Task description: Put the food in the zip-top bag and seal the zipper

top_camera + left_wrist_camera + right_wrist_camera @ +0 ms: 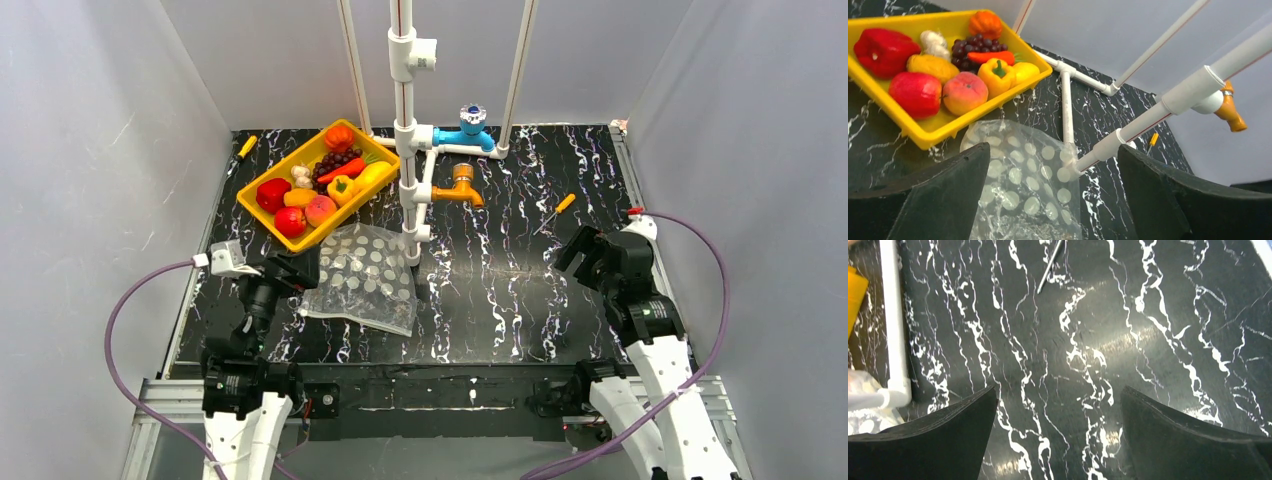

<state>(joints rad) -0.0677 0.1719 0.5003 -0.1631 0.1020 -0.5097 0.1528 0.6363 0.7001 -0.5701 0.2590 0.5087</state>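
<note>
1. The black fingers (948, 195) of the left gripper (1053, 200) are spread wide, and nothing is held between them. It is poised over the near left part of a clear, crinkly plastic bag (1023, 185) printed with white dots.
2. The right gripper (1058, 435) is likewise parted and empty, over the black, white-veined tabletop (1148, 340) and well apart from the bag.
3. The bag is laid flat on the tabletop, just in front of a yellow rectangular plastic tray (933, 137) and beside the foot of a white pipe stand (405, 150).
4. The glossy toy food (915, 94) is gathered in the tray. A red pepper (883, 50), a peach (964, 92), a yellow pepper (996, 75) and purple grapes (973, 50) can be seen among it.
5. The bag's zipper cannot be made out.
</note>
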